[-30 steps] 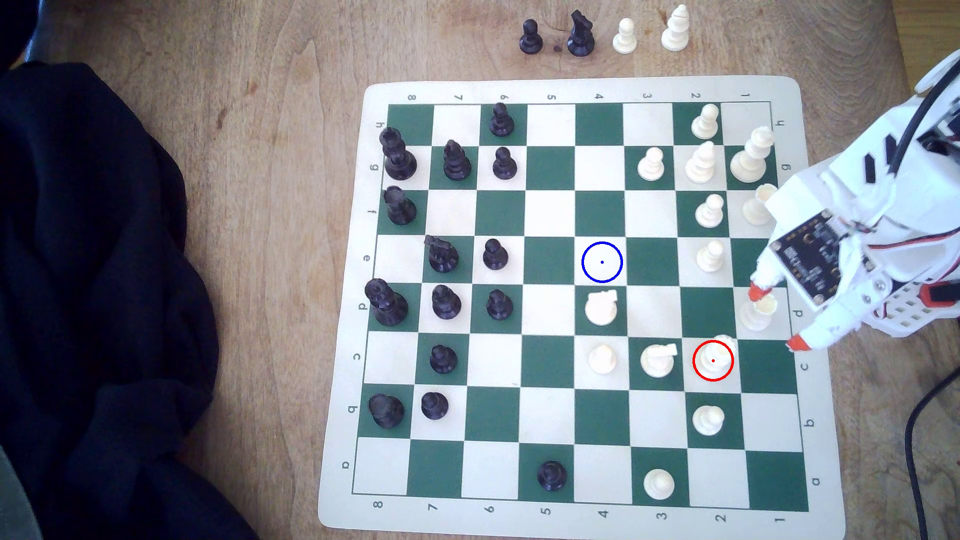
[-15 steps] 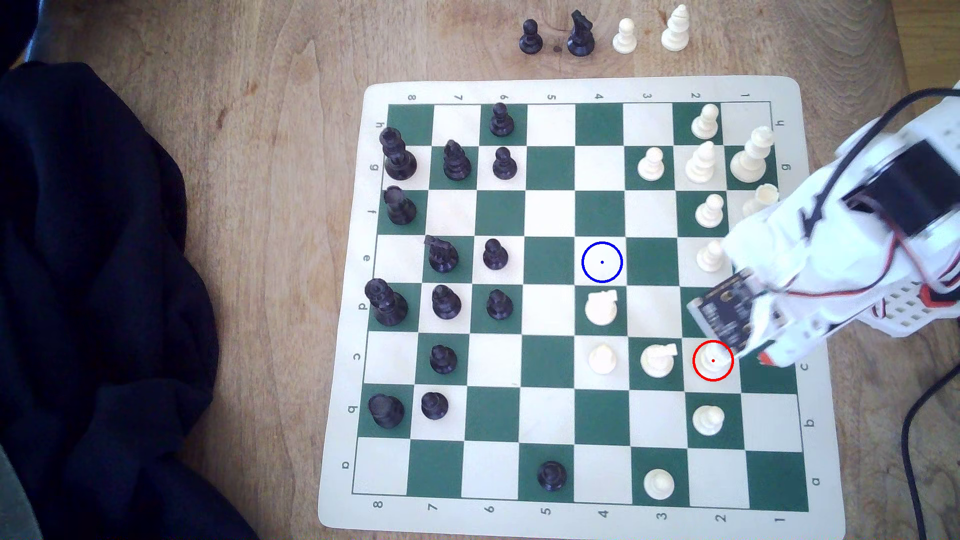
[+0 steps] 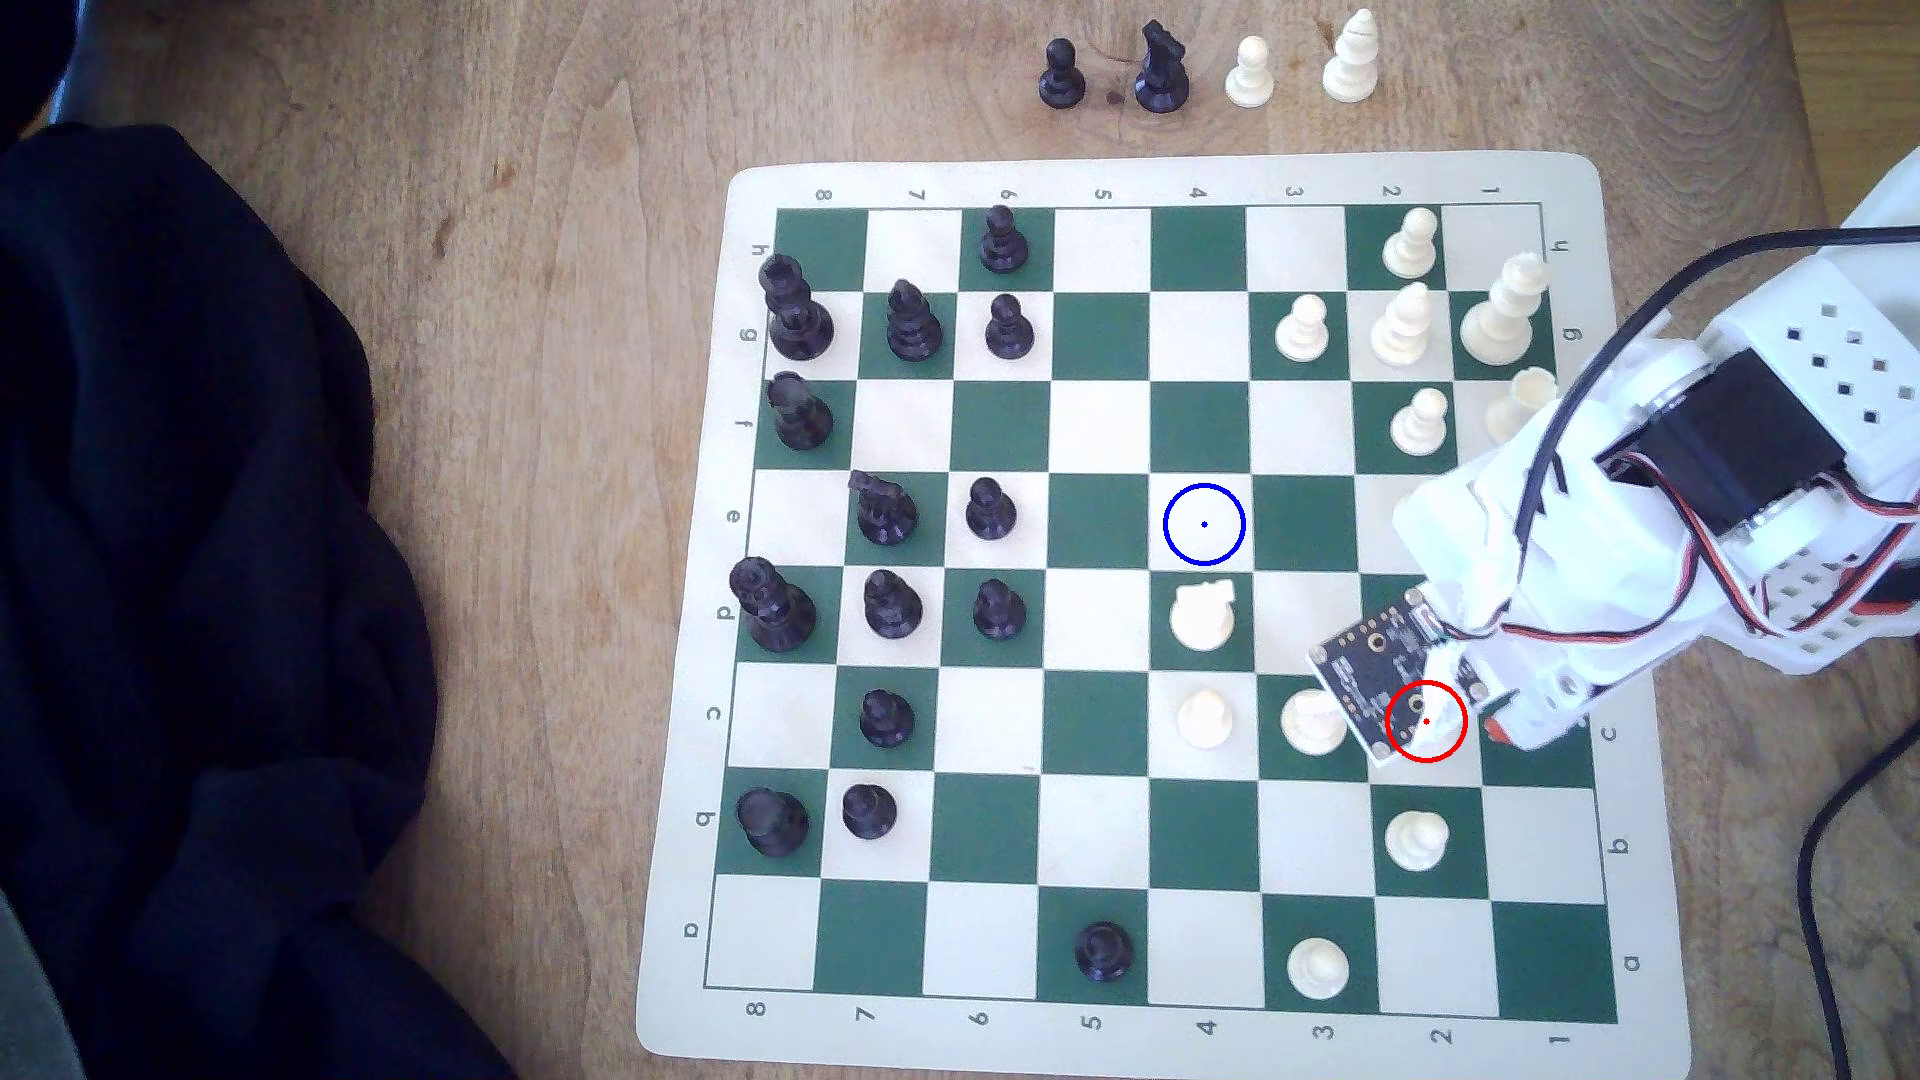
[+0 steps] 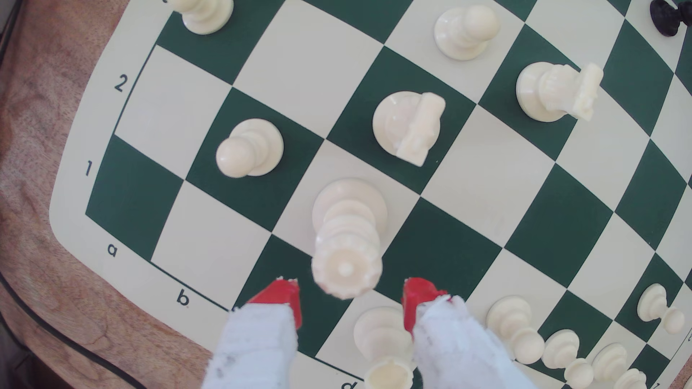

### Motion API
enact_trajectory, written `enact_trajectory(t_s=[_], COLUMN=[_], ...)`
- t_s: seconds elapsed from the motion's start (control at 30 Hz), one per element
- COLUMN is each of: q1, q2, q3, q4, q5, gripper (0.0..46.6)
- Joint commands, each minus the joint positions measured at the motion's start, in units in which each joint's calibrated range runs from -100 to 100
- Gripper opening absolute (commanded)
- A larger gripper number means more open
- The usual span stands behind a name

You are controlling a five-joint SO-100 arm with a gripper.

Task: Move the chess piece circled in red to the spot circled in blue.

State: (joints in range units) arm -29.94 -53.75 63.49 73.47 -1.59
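Here, board edge (image 4: 71, 209) reads "a", "b".

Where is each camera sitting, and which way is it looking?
Exterior view: high above the table, looking straight down on the chessboard; the white arm reaches in from the exterior view's right.
Wrist view: on the arm, looking down past the open hand at the chess piece.
Shared: the board and the knight.

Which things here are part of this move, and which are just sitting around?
In the job:
- chess piece, between the open claw tips, not yet gripped
- blue-ringed spot, vacant

Lying about:
- white knight next to it
- four pieces off the board
- dark cloth
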Motion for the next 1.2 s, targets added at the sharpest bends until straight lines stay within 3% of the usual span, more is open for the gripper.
enact_trajectory(t_s=[0.0,0.4,0.63,0.9,1.17], q1=[0.3,-1.9,-2.6,-4.2,-0.6], q2=[0.4,2.6,2.6,2.3,-0.8], q3=[-0.8,-2.3,-3.0,-5.8,-21.2], q4=[-1.5,-4.8,-4.8,-3.4,7.2], q5=[0.2,-1.0,-1.2,-1.1,-0.4], gripper=[15.0,13.2,5.9,3.7,3.0])
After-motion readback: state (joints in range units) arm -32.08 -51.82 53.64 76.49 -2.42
